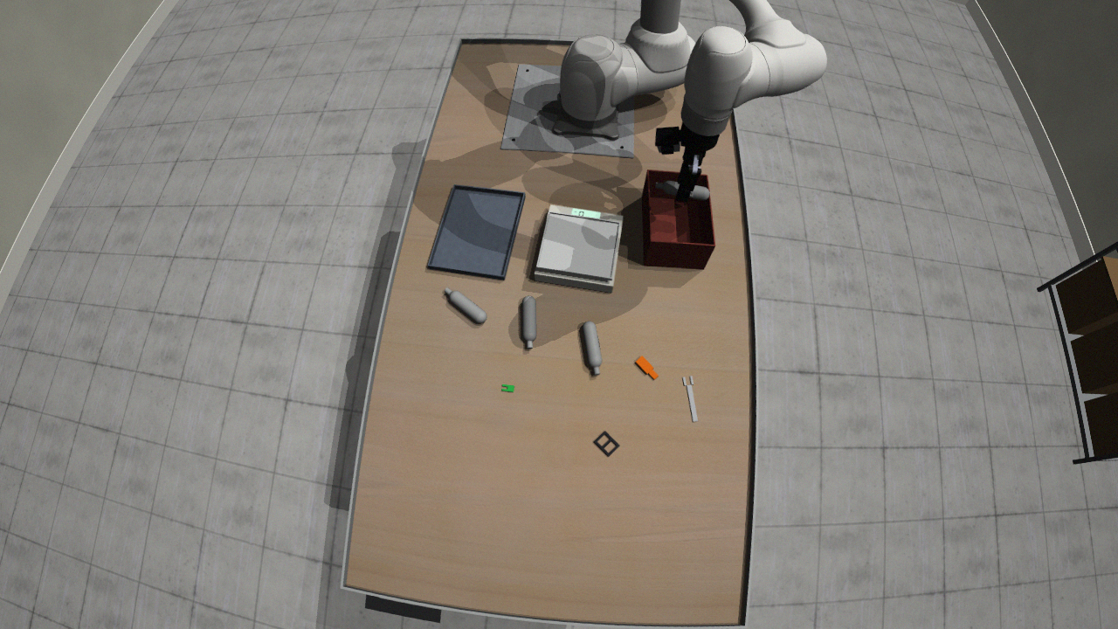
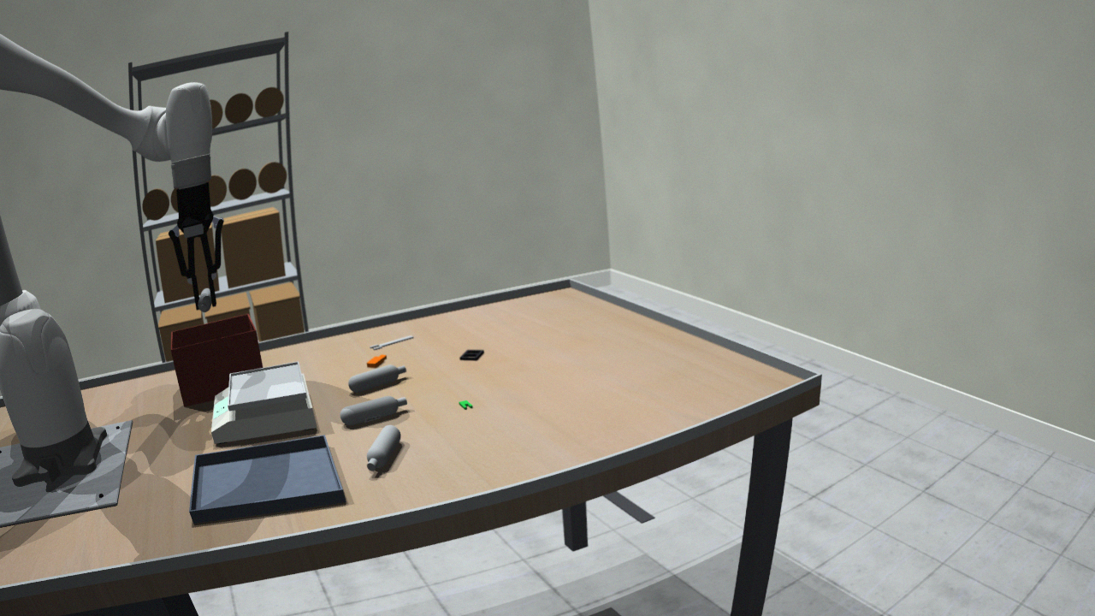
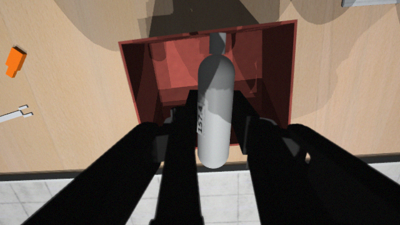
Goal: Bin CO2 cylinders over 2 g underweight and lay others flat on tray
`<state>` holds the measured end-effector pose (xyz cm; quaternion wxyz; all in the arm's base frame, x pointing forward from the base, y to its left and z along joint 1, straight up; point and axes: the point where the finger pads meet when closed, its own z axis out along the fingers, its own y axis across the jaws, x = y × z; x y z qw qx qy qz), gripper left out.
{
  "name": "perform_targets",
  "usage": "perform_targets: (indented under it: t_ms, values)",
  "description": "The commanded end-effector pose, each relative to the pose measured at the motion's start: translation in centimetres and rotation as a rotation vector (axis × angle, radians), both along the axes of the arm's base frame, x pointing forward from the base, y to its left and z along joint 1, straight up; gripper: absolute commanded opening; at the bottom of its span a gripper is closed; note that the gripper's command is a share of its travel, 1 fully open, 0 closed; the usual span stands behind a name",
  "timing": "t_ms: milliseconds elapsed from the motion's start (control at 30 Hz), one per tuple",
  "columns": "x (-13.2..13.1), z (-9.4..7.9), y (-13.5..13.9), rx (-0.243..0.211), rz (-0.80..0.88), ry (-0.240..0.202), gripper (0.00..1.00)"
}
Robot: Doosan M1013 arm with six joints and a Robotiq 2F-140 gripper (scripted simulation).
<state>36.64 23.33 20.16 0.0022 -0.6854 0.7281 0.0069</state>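
My gripper (image 3: 214,103) is shut on a grey CO2 cylinder (image 3: 215,109) stamped 157.4 and holds it lying level above the red scrap bin. In the overhead view the gripper (image 1: 689,187) hangs over the far end of the bin (image 1: 678,223). In the side view the cylinder (image 2: 204,299) sits a little above the bin's rim (image 2: 216,359). Three more cylinders lie on the table (image 1: 466,307) (image 1: 528,321) (image 1: 590,346). The dark tray (image 1: 477,231) is empty. The scale (image 1: 579,246) is bare.
An orange block (image 1: 646,367), a small green piece (image 1: 508,387), a black square frame (image 1: 605,444) and a pale fork-shaped tool (image 1: 691,397) lie on the table. The arm's base plate (image 1: 568,109) is behind the scale. A shelf rack (image 2: 214,191) stands beyond the table.
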Motion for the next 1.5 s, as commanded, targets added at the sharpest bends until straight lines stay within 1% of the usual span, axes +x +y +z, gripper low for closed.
perform_targets:
  t_ms: [0,300,800,867,1067,1467]
  values:
    - [0.1,0.0,0.7,-0.008,-0.002,-0.004,0.10]
    - [0.1,-0.5,0.7,-0.008,-0.002,-0.004,0.10]
    - [0.1,-2.8,0.8,-0.008,-0.002,-0.004,0.10]
    - [0.1,-2.8,0.8,-0.008,-0.002,-0.004,0.10]
    - [0.1,-3.5,0.8,-0.008,-0.002,-0.004,0.10]
    - [0.1,-3.9,0.8,-0.008,-0.002,-0.004,0.10]
